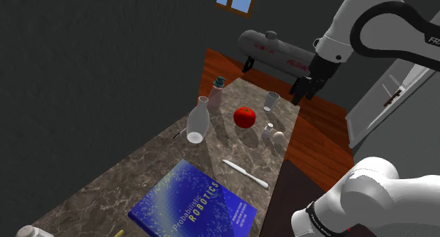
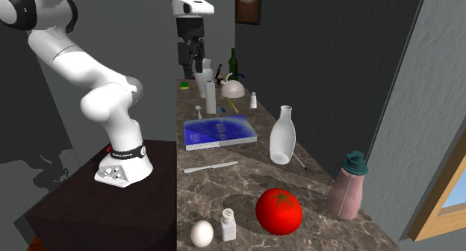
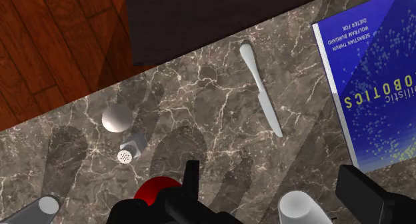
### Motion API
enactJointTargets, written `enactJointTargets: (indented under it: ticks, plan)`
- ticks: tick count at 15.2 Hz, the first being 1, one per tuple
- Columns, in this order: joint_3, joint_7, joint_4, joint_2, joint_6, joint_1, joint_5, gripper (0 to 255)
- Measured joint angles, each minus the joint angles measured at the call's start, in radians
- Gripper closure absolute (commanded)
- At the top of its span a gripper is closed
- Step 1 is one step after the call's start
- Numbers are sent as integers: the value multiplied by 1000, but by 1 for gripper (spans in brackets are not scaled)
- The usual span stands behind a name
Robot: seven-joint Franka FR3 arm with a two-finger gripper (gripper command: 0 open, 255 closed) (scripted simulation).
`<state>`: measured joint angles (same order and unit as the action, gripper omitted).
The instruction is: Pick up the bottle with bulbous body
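Well above the counter (image 1: 141, 172), the gripper (image 1: 304, 89) hangs, fingers (image 3: 192, 186) apart. The bottle (image 1: 197, 123) stands at nine o'clock from the tomato (image 1: 245, 116) in the shoulder view; move across towards the wall, then descend, centring its neck.

Tomato (image 1: 245, 116) & pink bottle (image 1: 216, 93) stand near white bulbous bottle (image 1: 197, 124); bare counter (image 1: 141, 165) btwn it & book (image 1: 194, 204).

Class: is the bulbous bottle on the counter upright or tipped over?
Upright. The bulbous bottle stands on its wide base on the counter, neck pointing up.
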<state>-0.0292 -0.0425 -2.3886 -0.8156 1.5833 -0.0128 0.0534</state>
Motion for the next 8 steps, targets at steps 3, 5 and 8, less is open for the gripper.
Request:
enactJointTargets:
  ticks: [3,5,8]
  plan:
    - [12,-15,0,36,37,6,-10,0]
    - [30,-36,7,89,84,15,-23,0]
    - [51,-62,24,181,163,25,-37,0]
